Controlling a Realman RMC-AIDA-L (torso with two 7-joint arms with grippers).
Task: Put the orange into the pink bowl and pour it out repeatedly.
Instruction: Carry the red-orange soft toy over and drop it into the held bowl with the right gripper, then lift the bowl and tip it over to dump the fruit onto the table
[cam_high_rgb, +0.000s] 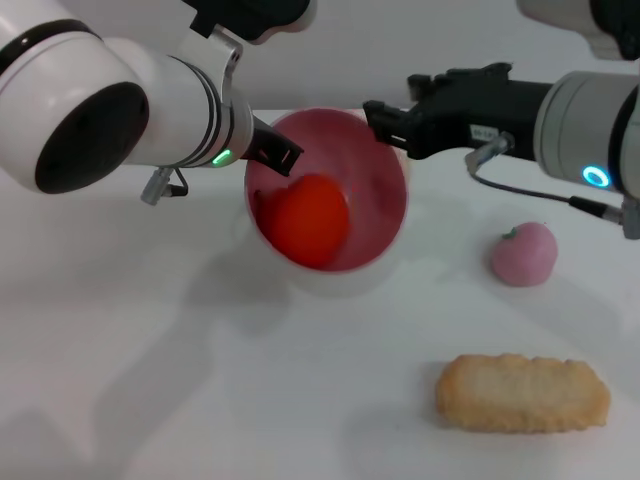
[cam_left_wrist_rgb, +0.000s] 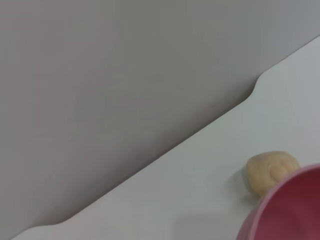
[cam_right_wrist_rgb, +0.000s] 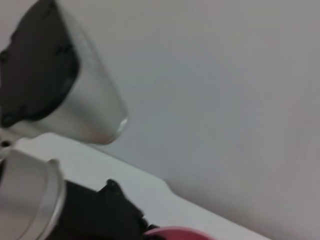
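left gripper (cam_high_rgb: 283, 157): fingers clamped on the left rim of the pink bowl (cam_high_rgb: 385, 215), one black finger (cam_high_rgb: 275, 152) visible hooked over the edge. bowl is tipped, mouth facing the head camera, seems lifted off the white surface (cam_high_rgb: 180, 380). orange (cam_high_rgb: 310, 220) sits inside the bowl, low against the wall, just below the left fingers. right gripper (cam_high_rgb: 385, 122): at the bowl's far right rim, touching or just beside it; cannot tell its finger state. pink fruit (cam_high_rgb: 523, 253) lies on the surface right of the bowl, apart from it. long biscuit (cam_high_rgb: 523, 393) near the front right. left wrist view shows a small beige bun (cam_left_wrist_rgb: 270, 171) beside the bowl rim.
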